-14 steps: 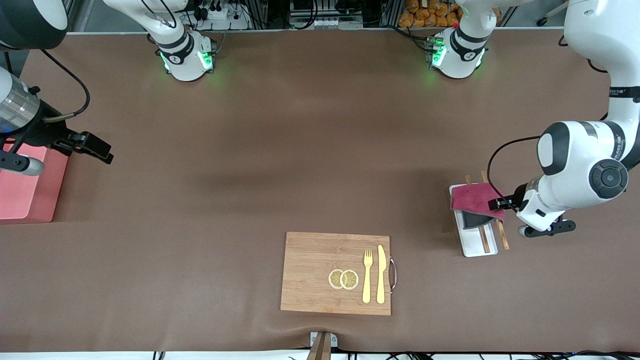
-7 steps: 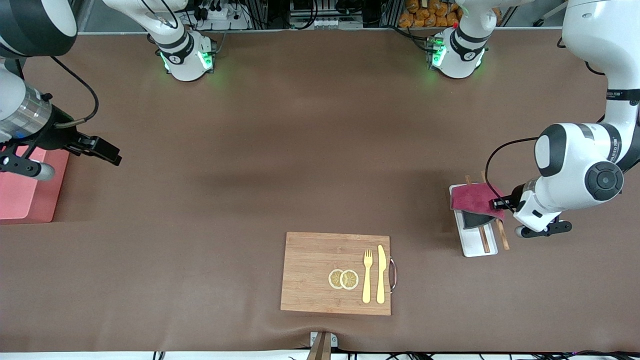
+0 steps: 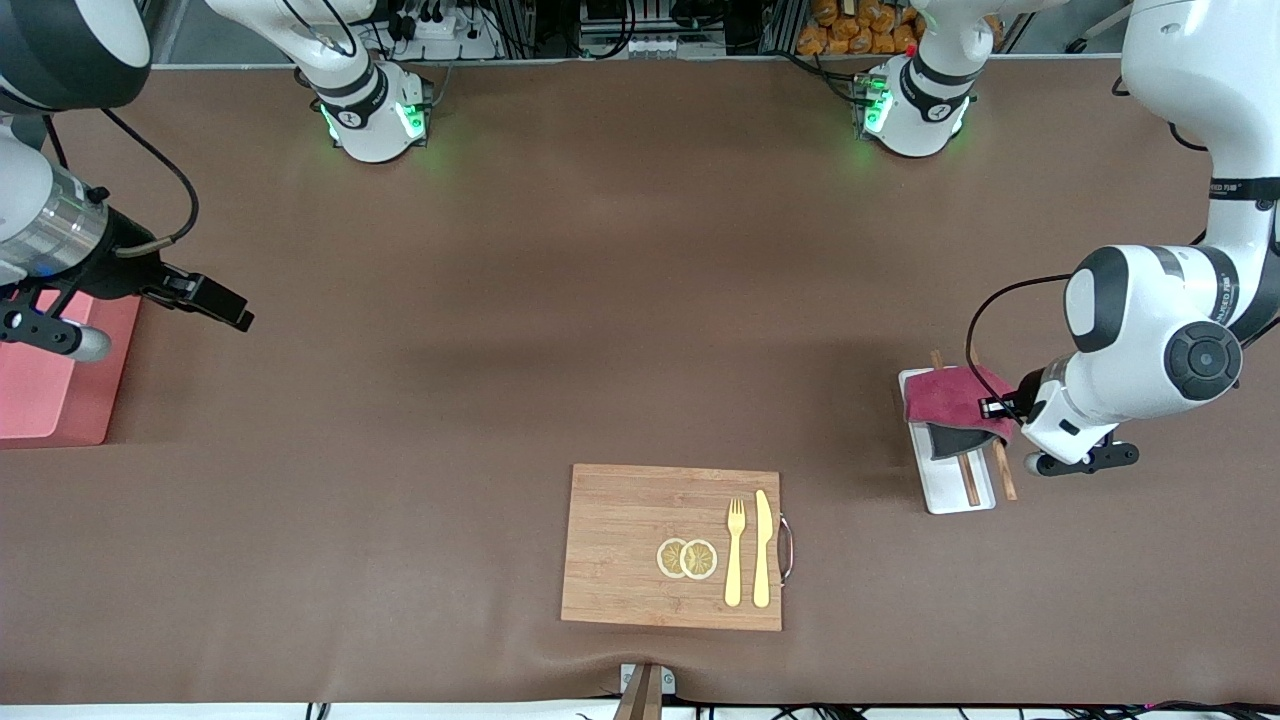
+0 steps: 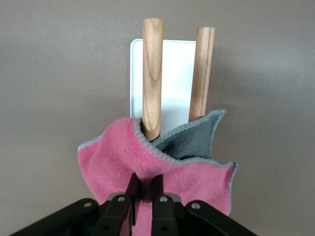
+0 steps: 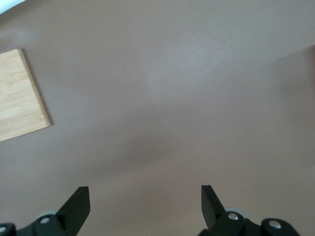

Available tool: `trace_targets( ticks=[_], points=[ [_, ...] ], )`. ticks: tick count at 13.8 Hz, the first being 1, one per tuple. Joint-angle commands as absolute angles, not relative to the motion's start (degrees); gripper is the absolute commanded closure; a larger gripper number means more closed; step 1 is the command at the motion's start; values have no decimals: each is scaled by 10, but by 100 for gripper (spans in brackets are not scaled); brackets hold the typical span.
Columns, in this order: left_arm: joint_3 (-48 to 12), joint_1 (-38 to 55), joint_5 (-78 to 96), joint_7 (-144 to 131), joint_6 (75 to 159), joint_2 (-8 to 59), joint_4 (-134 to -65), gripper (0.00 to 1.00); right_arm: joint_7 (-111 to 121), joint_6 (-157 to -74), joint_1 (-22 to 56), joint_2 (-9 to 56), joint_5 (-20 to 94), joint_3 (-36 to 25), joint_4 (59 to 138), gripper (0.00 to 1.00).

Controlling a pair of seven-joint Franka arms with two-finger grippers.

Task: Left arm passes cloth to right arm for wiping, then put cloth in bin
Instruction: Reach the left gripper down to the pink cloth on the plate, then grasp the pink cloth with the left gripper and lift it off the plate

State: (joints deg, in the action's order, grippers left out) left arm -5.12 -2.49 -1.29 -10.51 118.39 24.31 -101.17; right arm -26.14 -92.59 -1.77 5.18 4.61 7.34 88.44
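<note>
The crimson cloth (image 3: 947, 398) with its dark grey reverse lies over two wooden sticks on a narrow white tray (image 3: 948, 490) at the left arm's end of the table. My left gripper (image 3: 996, 407) is shut on the cloth's edge; in the left wrist view its jaws pinch a fold of the cloth (image 4: 162, 167), left gripper (image 4: 146, 183). My right gripper (image 3: 232, 314) is open and empty, over bare table beside the pink bin (image 3: 45, 385) at the right arm's end. In the right wrist view the right gripper (image 5: 145, 196) shows only brown mat between its fingers.
A wooden cutting board (image 3: 640, 545) with two lemon slices (image 3: 686, 558), a yellow fork (image 3: 735, 550) and a knife (image 3: 762, 548) lies near the front edge. Two wooden sticks (image 4: 152, 78) rest on the tray. The board's corner (image 5: 19, 96) shows in the right wrist view.
My right gripper has moved a little away from the bin toward the table's middle. My left arm has shifted slightly, its gripper closing on the cloth, which has barely moved.
</note>
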Motion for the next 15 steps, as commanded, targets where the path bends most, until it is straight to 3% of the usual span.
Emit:
trace_targets(
  ticks=[1, 5, 11, 15],
  points=[
    [-52, -24, -27, -118, 1181, 245, -1010, 100, -338, -920, -15, 51, 69, 74, 881, 0],
    [-68, -22, -12, -125, 1172, 222, -1005, 100, -536, -920, 13, 60, 104, 76, 876, 0],
    [-190, -21, 27, -307, 1135, 199, -955, 100, -793, -925, 66, 119, 156, 76, 835, 0],
    [-282, 10, 47, -536, 1136, 231, -907, 100, -918, -929, 71, 188, 279, 74, 784, 0]
  ],
)
